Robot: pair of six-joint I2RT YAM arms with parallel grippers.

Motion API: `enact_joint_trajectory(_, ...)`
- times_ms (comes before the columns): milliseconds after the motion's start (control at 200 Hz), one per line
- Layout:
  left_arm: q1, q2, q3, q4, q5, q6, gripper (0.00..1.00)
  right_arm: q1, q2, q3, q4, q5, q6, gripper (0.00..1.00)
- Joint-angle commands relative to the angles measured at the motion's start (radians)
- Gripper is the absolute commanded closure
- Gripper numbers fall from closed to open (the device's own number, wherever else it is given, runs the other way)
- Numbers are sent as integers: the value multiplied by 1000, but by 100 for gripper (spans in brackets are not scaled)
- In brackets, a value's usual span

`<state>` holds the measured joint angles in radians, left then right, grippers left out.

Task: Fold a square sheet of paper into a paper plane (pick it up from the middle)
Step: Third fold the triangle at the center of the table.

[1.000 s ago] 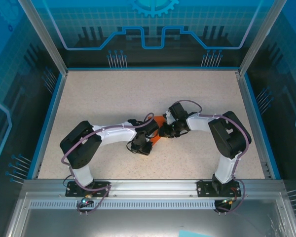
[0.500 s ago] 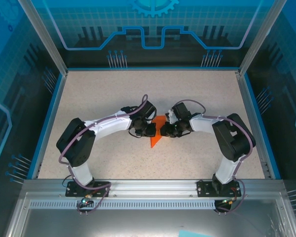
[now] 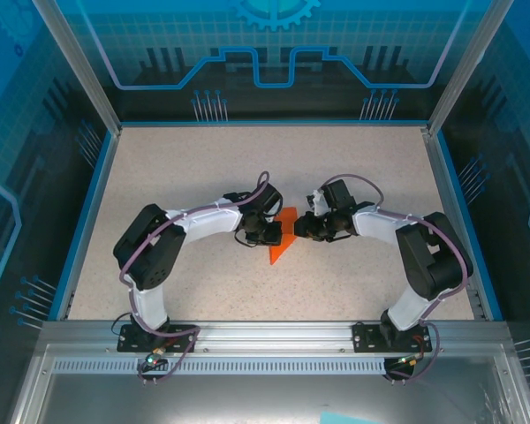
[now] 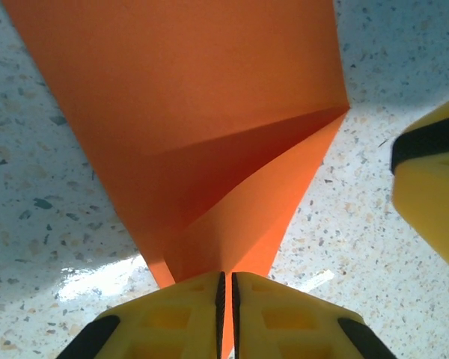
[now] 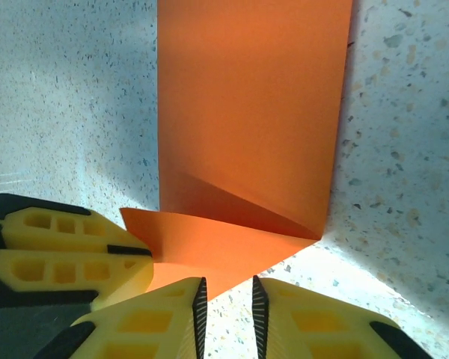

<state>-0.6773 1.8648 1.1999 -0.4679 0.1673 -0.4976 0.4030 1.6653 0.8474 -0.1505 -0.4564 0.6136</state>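
Nearest the arm bases, the pointed tip of the paper plane (image 3: 281, 246) is seen aimed at the near edge of the speckled table (image 3: 194, 168). Its wider end lies farther off, between the two wrists. The sheet is still a broad strip, brought to a point only at its near end. A long crease and overlapped diagonal flaps are shown in the wrist views, so the early folds are judged done.

The left gripper (image 4: 226, 299) is closed on the side of the plane nearer the left arm. Its yellow fingers (image 4: 172, 314) are pressed together with only a sliver of orange between them, and a shadowed fold is shown just above the pinch. The right gripper (image 5: 226, 303) is set at the opposite side, its jaws parted by a narrow gap in which bare table is seen. A corner of the paper is met at the tip of one finger, but no clamp on it can be made out.

What is left is judged to be the wing work: the flaps are to be creased down evenly, and the finished plane is to be lifted from its middle. Farther on, the broad tail end is laid flat on the table.
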Motion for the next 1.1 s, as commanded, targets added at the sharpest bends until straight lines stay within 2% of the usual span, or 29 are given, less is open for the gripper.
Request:
enact_joint_trajectory(0, 12, 40, 7, -19, -42, 17, 87, -16, 7, -4, -42, -19, 15, 73)
enact_joint_trajectory(540, 16, 106, 23, -31, -52, 42, 88, -14, 94, 40, -6, -70, 32, 68)
enact_joint_trajectory(975, 18, 109, 17, -29, -45, 46, 88, -2, 155, 92, 21, -100, 50, 72)
enact_joint_trajectory(1095, 20, 105, 14, -28, -43, 45, 88, 3, 139, 85, 30, -100, 63, 76)
